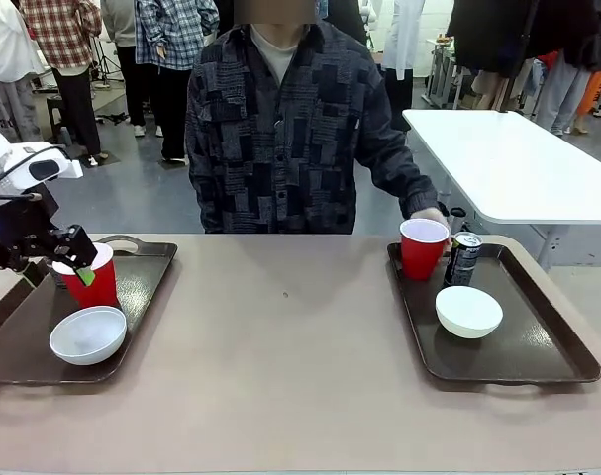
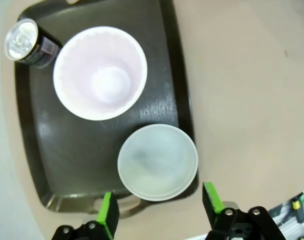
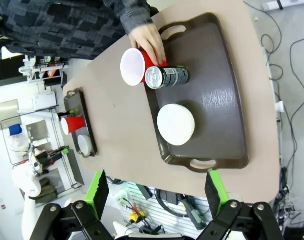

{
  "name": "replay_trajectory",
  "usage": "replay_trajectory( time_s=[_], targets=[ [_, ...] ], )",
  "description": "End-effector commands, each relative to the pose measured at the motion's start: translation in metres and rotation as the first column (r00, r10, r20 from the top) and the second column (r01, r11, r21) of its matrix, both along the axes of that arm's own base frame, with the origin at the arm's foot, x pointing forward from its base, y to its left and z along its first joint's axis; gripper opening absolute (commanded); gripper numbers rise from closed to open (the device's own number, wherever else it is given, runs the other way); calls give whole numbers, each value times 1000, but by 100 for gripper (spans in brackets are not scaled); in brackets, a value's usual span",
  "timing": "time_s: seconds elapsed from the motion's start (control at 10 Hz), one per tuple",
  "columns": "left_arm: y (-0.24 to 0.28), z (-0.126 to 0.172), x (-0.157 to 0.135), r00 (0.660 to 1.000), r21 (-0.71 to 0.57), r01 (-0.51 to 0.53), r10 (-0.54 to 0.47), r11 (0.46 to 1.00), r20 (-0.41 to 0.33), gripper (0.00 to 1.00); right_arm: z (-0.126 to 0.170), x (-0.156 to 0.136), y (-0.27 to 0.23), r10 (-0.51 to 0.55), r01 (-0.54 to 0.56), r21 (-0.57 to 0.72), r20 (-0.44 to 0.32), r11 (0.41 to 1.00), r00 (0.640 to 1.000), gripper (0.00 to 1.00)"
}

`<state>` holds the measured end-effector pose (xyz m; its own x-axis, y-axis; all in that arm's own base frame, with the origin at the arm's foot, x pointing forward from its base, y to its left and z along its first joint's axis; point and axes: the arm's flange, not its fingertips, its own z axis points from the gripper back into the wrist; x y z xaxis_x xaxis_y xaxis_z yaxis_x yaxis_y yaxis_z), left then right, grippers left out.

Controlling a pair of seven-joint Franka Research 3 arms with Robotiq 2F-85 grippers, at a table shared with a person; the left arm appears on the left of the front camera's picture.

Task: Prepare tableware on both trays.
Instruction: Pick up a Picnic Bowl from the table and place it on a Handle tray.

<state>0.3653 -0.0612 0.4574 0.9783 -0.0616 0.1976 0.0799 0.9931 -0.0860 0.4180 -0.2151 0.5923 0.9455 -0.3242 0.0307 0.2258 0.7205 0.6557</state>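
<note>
A tan desk [image 1: 290, 386] with a smooth matte top runs across the front view, and a person in a dark patchwork shirt stands at its far side. Two dark brown trays lie on it, well apart, one toward each end.

On the left tray [image 1: 13, 341] stands a red cup [image 1: 94, 282], with a white bowl [image 1: 87, 334] just in front of it. The left gripper [image 1: 82, 265] hangs at the cup's rim, its fingers spread apart and grasping nothing. In the left wrist view the same tray [image 2: 86, 160] is seen from above, holding the cup [image 2: 100, 72] with its whitish inside, the bowl [image 2: 158, 162] near the tray's handle edge, and a dark can [image 2: 29, 42] with a silver top beside the cup in a corner. The left gripper's green fingers [image 2: 107, 215] stand wide apart at the bottom edge.

On the right tray [image 1: 538, 346] stand a second red cup [image 1: 423, 247], a dark can [image 1: 464, 259] just beside it, and a white bowl [image 1: 468, 311] nearer the robot. The person's hand [image 1: 431, 215] rests at the far side of this cup. In the right wrist view the right gripper [image 3: 157, 192] hovers high above that tray [image 3: 222, 90], released, its fingers wide apart and empty.

Behind the person lie a grey floor, a white table [image 1: 518, 163] to the right, and other people standing farther off.
</note>
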Motion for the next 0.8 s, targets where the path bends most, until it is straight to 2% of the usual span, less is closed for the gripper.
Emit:
replay_trajectory(
  time_s=[0.0, 0.4, 0.5, 0.7],
  targets=[
    [-4, 4, -11, 1000, -19, 22, -22, 1000, 7, 100, 0, 1, 1, -9, 9, -5, 8, 1000, 1000, 100],
    [-11, 32, -28, 999, -6, 33, -33, 999, 41, 100, 0, 1, 1, -9, 9, -5, 8, 1000, 1000, 100],
    [-10, 20, -14, 999, -5, 26, -26, 1000, 26, 100, 0, 1, 1, -9, 9, -5, 8, 1000, 1000, 100],
    [-10, 20, -14, 999, -5, 26, -26, 1000, 26, 100, 0, 1, 1, -9, 9, -5, 8, 1000, 1000, 100]
  ],
)
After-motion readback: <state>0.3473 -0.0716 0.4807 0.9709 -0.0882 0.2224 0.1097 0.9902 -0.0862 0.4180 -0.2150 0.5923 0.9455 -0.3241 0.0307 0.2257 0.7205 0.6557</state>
